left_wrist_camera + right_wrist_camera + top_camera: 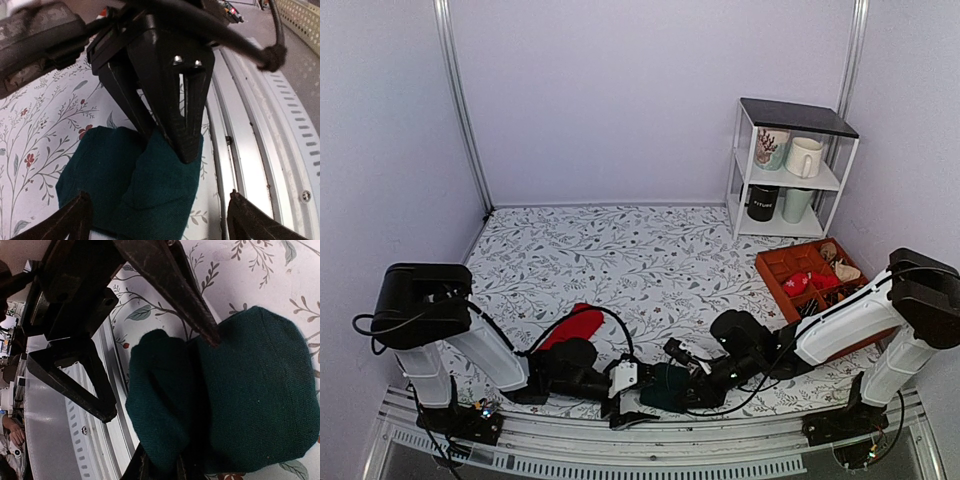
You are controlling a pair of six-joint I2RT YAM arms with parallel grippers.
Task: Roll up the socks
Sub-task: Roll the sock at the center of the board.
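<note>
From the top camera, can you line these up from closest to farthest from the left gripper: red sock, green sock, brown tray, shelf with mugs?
1. green sock, right at the left gripper, by the near edge.
2. red sock, just behind it, a bit to the left.
3. brown tray, over on the right side.
4. shelf with mugs, in the back right corner.

At lower centre, the teal sock is plain dark; the red sock is bright; the tablecloth is white with grey leafy vines.
</note>
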